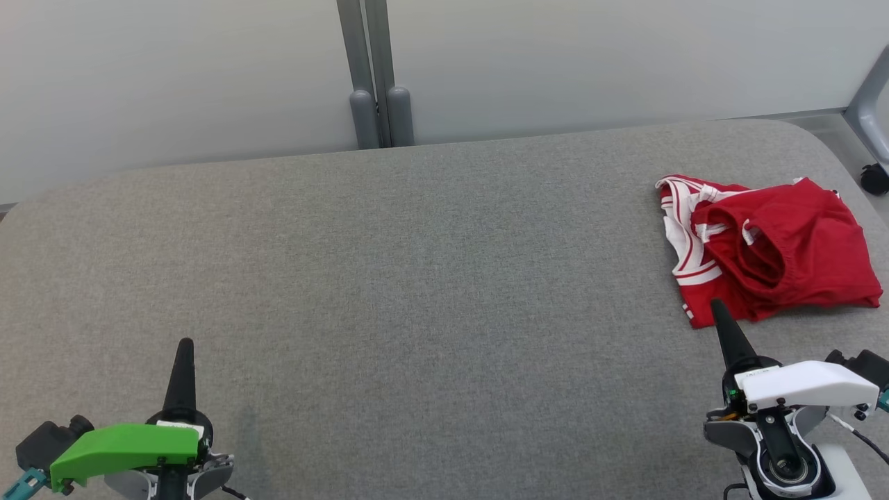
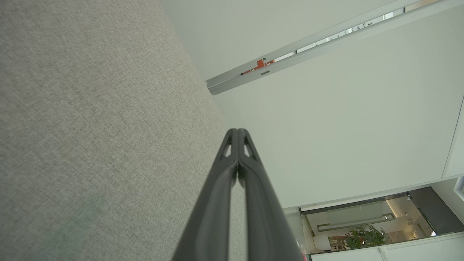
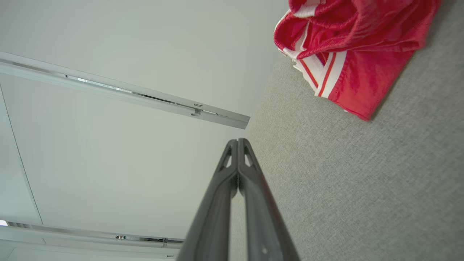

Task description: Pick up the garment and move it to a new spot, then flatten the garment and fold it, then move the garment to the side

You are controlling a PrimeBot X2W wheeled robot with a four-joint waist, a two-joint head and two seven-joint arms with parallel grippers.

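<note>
The broad grey table (image 1: 389, 278), round-cornered and covered in coarse woven cloth, carries the red shorts (image 1: 792, 257) near its right edge. They lie as a slack, roughly squared bundle of limp knit, white-striped with the waistband gaping, which fits a loose fold already set aside as well as a heap awaiting lifting. The right gripper (image 1: 717, 309) sits close by their near hem and the left gripper (image 1: 185, 344) well apart, both slim tapered pairs clenched on nothing; any grasp, I'd judge, should pinch through every layer.
</note>
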